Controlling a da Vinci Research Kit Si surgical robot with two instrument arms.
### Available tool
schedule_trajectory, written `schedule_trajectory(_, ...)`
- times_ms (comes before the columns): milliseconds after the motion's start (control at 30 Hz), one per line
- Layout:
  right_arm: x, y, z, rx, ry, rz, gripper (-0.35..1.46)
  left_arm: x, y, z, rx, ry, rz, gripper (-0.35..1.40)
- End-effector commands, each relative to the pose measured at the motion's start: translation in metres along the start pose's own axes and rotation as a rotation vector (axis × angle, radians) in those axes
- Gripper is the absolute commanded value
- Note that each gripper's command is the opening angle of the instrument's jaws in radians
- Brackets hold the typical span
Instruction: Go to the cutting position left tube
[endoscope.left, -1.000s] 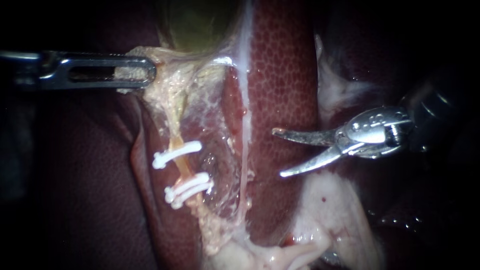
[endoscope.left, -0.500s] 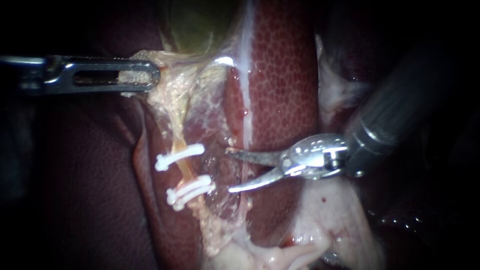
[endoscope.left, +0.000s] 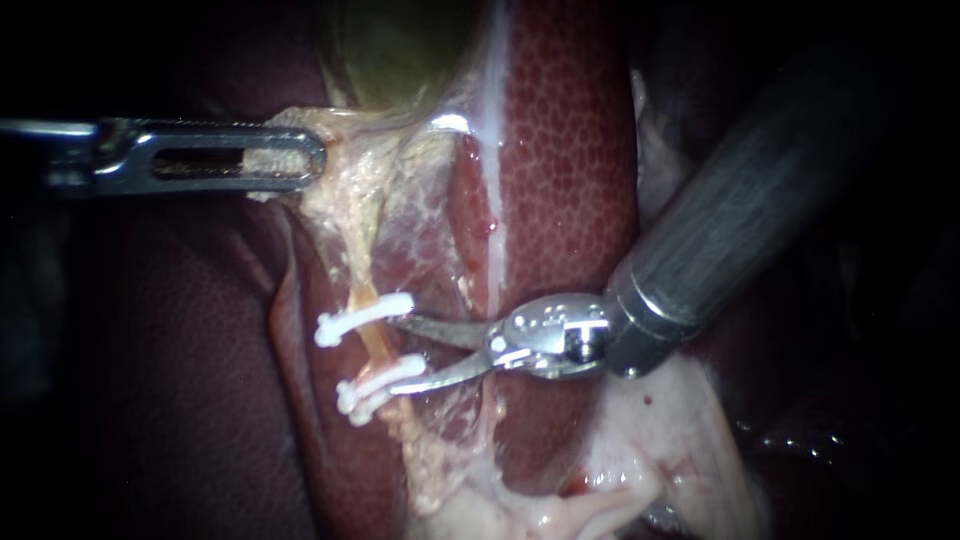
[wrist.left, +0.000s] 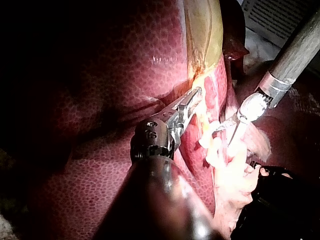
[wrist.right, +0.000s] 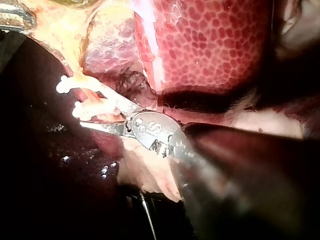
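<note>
– So, where does each instrument stand around the clipped tube (endoscope.left: 375, 343)?

– Well above it, up toward the gallbladder (endoscope.left: 400, 50), the left instrument (endoscope.left: 300, 160) has its jaws clenched on pale tissue (endoscope.left: 345, 200), which looks stretched. The tube runs orange between an upper clip (endoscope.left: 355, 320) and the lower clips (endoscope.left: 375, 385).

– And on its other side?

– The right instrument (endoscope.left: 400, 353) comes in across the liver (endoscope.left: 565, 150). Its two blades are parted and grip nothing, with the tips just beside the tube, one by each clip. I judge this the close of the approach.

– What does the next move call for?

– A slight advance, so the tube sits fully between the blades, clear of both clips.

– Do the views differ?

– The endoscope view shows the bare stretch between the clips best. The right wrist view shows the blades from beside, but I cannot tell there whether the tips have crossed the tube. The left wrist view shows the left jaws' hold plainly, though the clips are hard to make out.
</note>
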Motion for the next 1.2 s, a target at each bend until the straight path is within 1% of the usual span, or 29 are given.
schedule_trajectory(33,0.0001,0.0000,0.0001,0.003,-0.001,0.000,1.43,0.0000,-0.0001,0.0000,-0.001,0.000,0.000,-0.35)
schedule_trajectory(233,0.0004,0.0002,0.0007,0.022,-0.001,0.001,1.43,0.0000,-0.0001,0.0000,0.001,0.001,0.000,-0.35)
schedule_trajectory(433,0.0006,0.0003,0.0011,0.063,-0.003,-0.012,1.43,0.0000,-0.0002,0.0000,0.001,0.000,0.000,-0.35)
schedule_trajectory(567,0.0008,0.0000,0.0011,0.103,-0.005,-0.016,1.40,0.0000,-0.0002,0.0000,0.001,0.000,0.000,-0.35)
schedule_trajectory(800,0.0012,0.0001,0.0017,0.147,-0.008,-0.020,1.33,-0.0001,-0.0002,0.0001,0.000,0.000,0.000,-0.35)
schedule_trajectory(933,0.0013,0.0003,0.0026,0.155,-0.010,-0.014,1.33,-0.0001,-0.0002,0.0002,0.000,0.000,0.000,-0.35)
schedule_trajectory(1200,0.0008,0.0007,0.0044,0.169,-0.018,0.006,1.33,0.0001,-0.0003,0.0005,0.004,0.001,0.000,-0.35)
